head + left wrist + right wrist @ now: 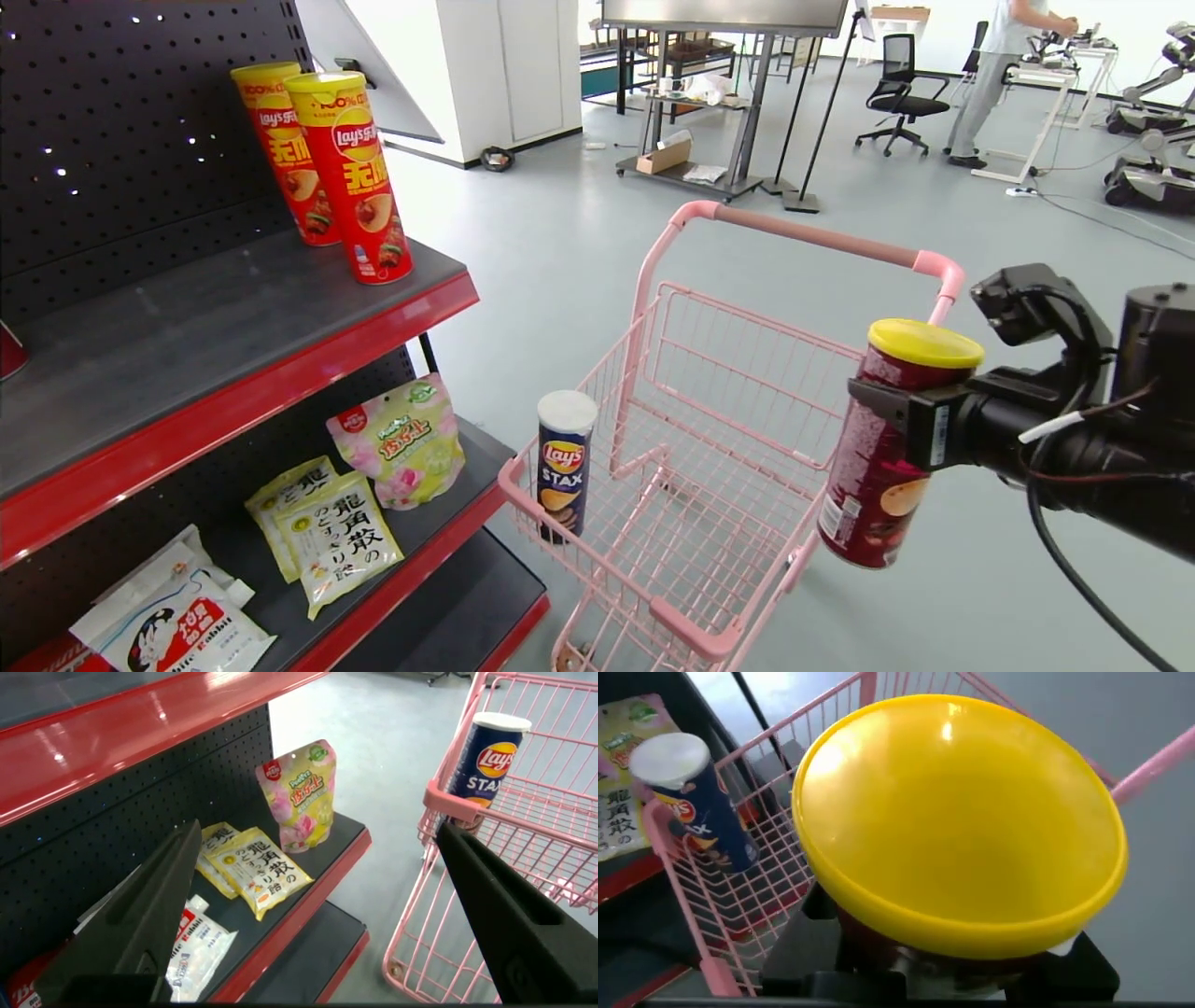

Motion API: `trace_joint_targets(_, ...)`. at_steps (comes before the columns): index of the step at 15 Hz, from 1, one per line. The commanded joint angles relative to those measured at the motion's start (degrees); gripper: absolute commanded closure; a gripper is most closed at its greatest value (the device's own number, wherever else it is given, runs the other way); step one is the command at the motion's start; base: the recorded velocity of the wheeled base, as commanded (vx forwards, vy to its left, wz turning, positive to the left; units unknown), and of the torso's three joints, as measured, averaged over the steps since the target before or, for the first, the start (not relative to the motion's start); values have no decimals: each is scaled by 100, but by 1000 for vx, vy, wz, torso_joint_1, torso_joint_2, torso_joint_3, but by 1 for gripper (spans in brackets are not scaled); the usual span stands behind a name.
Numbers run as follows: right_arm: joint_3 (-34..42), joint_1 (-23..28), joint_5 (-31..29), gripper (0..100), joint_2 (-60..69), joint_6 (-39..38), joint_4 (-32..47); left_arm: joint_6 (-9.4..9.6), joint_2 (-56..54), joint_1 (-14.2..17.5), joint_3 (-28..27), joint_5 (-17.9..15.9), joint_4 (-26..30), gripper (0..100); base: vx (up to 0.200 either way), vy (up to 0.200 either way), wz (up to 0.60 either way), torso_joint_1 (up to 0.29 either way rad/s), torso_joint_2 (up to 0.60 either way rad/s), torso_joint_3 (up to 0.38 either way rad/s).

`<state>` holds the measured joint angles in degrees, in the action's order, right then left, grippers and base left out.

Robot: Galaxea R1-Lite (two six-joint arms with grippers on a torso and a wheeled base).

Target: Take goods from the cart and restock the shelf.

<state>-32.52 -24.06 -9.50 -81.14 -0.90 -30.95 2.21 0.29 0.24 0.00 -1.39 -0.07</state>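
My right gripper [887,411] is shut on a dark red chip can with a yellow lid [878,457], held upright in the air beside the right side of the pink cart [738,448]. Its yellow lid [957,821] looms large in the right wrist view. A blue chip can with a white lid [564,464] stands in the cart's front left corner, also seen as the blue can [486,761] and the blue can [696,798]. Two red chip cans [331,163] stand on the upper shelf [187,345]. My left gripper [318,915] is open, low beside the shelf.
Snack bags [401,439] and white packets [177,616] lie on the lower shelf [448,523]. The same bags [297,793] show in the left wrist view. Grey floor lies between shelf and cart. Chairs, stands and desks are far behind.
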Motion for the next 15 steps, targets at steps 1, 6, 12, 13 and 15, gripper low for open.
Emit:
trace_joint_targets(1,317,394,-17,100,573,90,10,-1,-3,2,0,-2,-1,0,0,0,0,0,0,0)
trace_joint_targets(6,229,640,-70,100,1434,81,1179,-1,-3,2,0,-2,-1,0,0,0,0,0,0,0)
trace_joint_targets(12,334,816,-483,100,2480,371,2401,-1,-3,2,0,-2,-1,0,0,0,0,0,0,0)
trace_joint_targets(13,326,965,-650,100,2480,415,2401,-1,6,2,0,-2,-1,0,0,0,0,0,0,0)
trace_joint_targets(15,317,1097,-650,100,2551,538,2410,-1,6,2,0,-2,-1,0,0,0,0,0,0,0)
